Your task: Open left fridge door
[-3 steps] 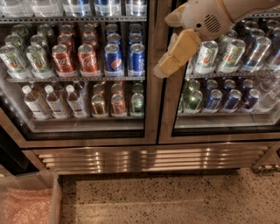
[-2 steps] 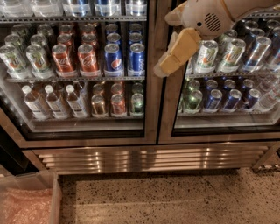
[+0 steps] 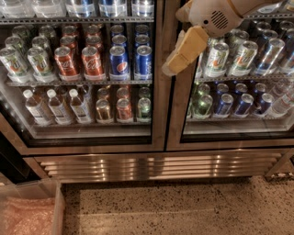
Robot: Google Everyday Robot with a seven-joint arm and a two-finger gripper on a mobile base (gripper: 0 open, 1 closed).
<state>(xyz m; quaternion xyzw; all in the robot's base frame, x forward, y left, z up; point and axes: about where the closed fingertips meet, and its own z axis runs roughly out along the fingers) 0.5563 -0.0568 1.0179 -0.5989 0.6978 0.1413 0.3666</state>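
Cream-white arm [image 3: 250,5] enters from the upper right corner. Rounded cream-white wrist housing [image 3: 216,19], with a small perforated vent, sits near the top edge. Tan, blocky gripper [image 3: 184,51] hangs below it, slanting down and left, tip lowest, right of centre.

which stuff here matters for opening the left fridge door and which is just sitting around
For the job: left fridge door; gripper, up where the two doors meet.
Just there: right fridge door; steel grille below; clear bin, bottom left.
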